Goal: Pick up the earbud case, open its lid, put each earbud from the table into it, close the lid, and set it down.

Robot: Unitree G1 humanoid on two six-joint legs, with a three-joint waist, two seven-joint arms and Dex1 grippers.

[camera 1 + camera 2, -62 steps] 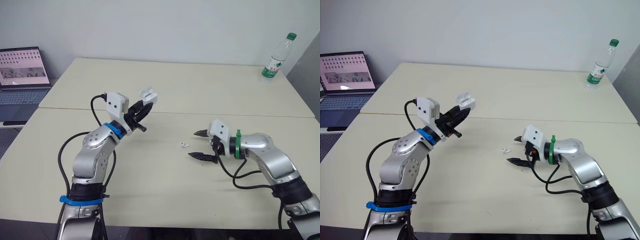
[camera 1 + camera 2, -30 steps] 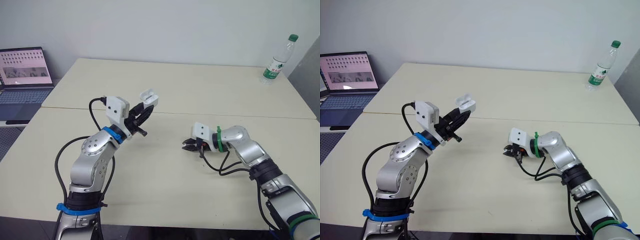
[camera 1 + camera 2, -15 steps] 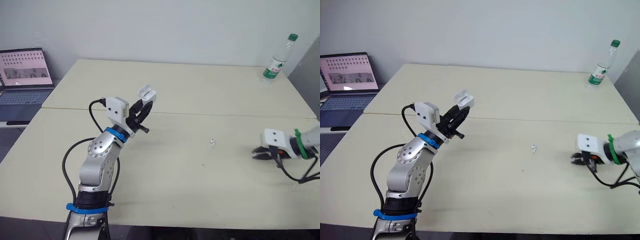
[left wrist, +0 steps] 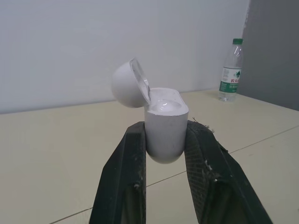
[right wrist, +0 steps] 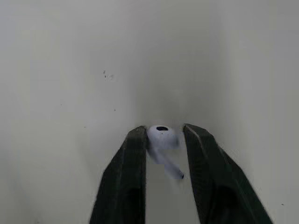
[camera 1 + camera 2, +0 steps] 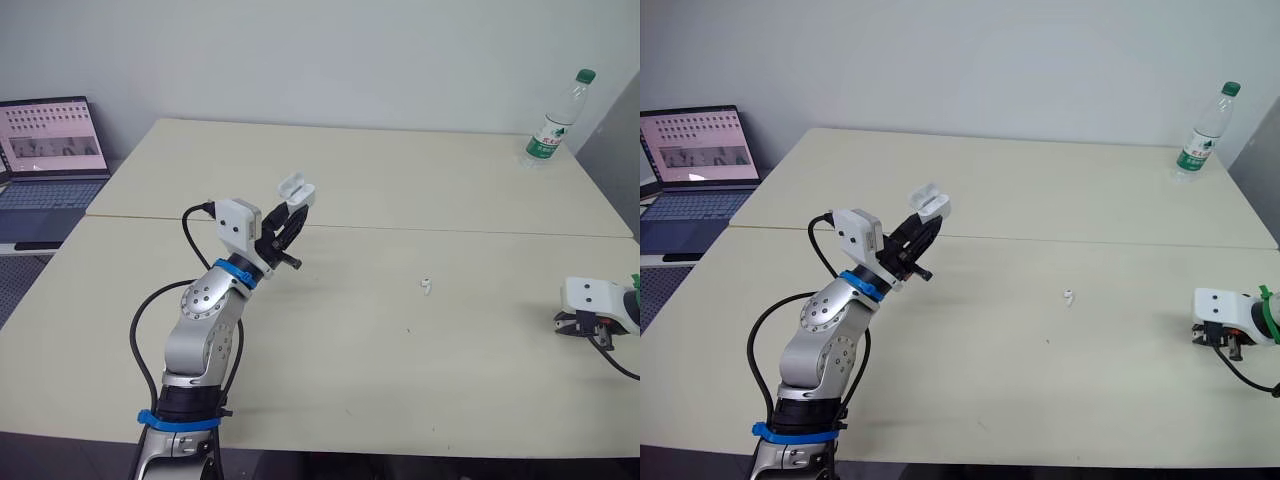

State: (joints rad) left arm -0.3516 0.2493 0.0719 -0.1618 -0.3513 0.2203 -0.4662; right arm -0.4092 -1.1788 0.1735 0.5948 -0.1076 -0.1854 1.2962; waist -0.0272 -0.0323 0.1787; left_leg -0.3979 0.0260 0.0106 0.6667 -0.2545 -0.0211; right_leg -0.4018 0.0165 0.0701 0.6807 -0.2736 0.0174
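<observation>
My left gripper (image 6: 290, 207) is raised over the left half of the table, shut on the white earbud case (image 4: 166, 128). The case stands upright between the fingers with its lid (image 4: 127, 84) tipped open. One white earbud (image 6: 426, 286) lies on the table (image 6: 330, 350) right of centre, far from both grippers. My right gripper (image 6: 573, 325) sits low over the table near its right edge. In the right wrist view a second earbud (image 5: 162, 136) sits between its fingertips, stem hanging down, and the gripper (image 5: 164, 135) is slightly open around it.
A plastic water bottle (image 6: 552, 120) stands at the far right corner. An open laptop (image 6: 50, 150) sits on a separate surface to the far left. A seam (image 6: 450, 230) runs across between the two joined tabletops.
My right arm has swung from the table's centre out to the far right edge. The earbud on the table lies further right than a second ago. The left arm has barely moved.
</observation>
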